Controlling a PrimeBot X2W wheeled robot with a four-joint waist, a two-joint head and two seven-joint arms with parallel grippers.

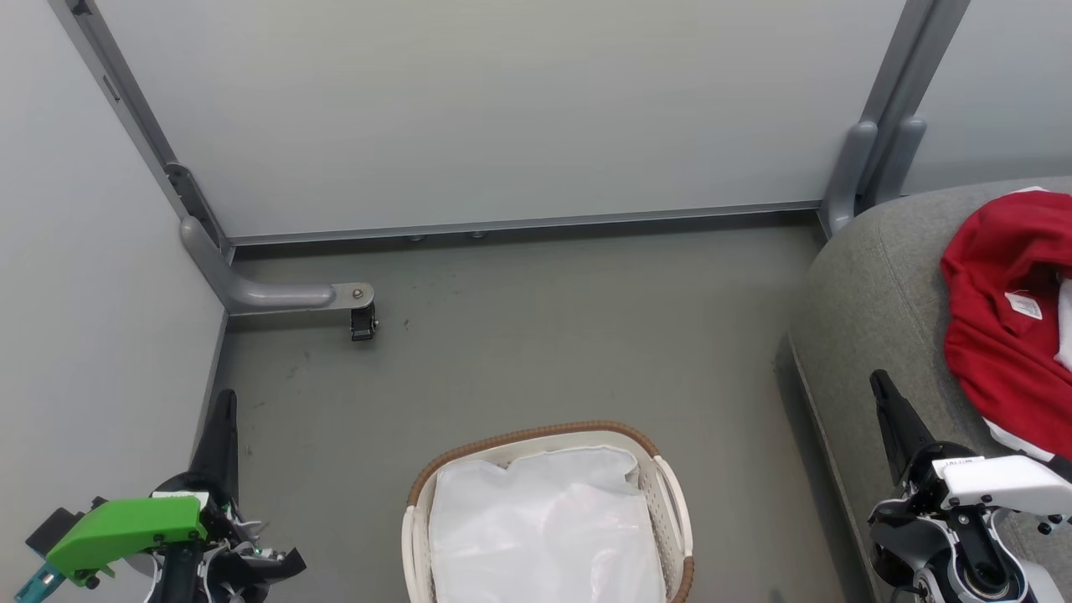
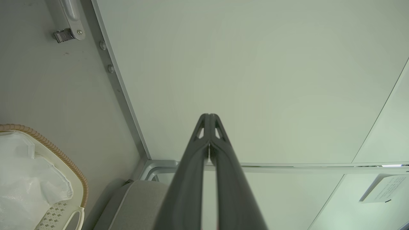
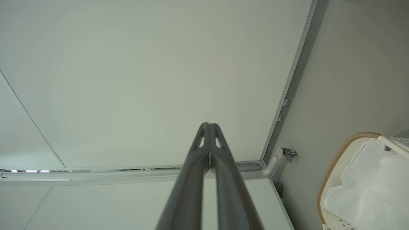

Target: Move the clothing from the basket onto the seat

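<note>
Basket (image 1: 674,502) on the floor (image 1: 544,352) at near centre of the head view, cloth lining (image 1: 544,528) inside it; seat (image 1: 871,310) to the basket's right, apart from it, with the clothing (image 1: 997,335) heaped on top toward the seat's right side. Rear partition panel (image 1: 502,109) behind both, side panel (image 1: 84,251) along the left, and a caster (image 1: 363,321) on the floor in the far left corner. Left gripper (image 1: 224,402) beside the side panel, left of the basket; right gripper (image 1: 879,385) over the seat's near edge, right of the basket.
</note>
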